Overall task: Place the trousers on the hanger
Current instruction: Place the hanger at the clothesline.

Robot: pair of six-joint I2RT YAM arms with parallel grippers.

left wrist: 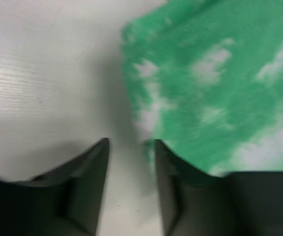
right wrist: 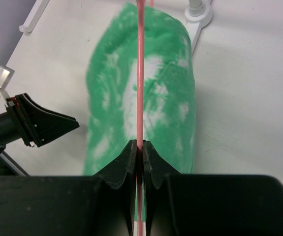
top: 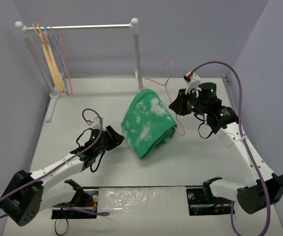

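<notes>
One pair of trousers (top: 147, 123) is hanging folded over one pink hanger (right wrist: 140, 73), above mid-table. Of two grippers, the right gripper (right wrist: 138, 143) is pinching the hanger's wire; the left gripper (left wrist: 131, 142), fingers spread, is hovering just left of the cloth.

trousers (top: 147, 123) hanging above table (top: 82, 98) | hanger (right wrist: 140, 73) through their fold | rack (top: 82, 27) behind, left

Lab test cell, plain grey walls (top: 190, 34), white table (top: 190, 162)
</notes>
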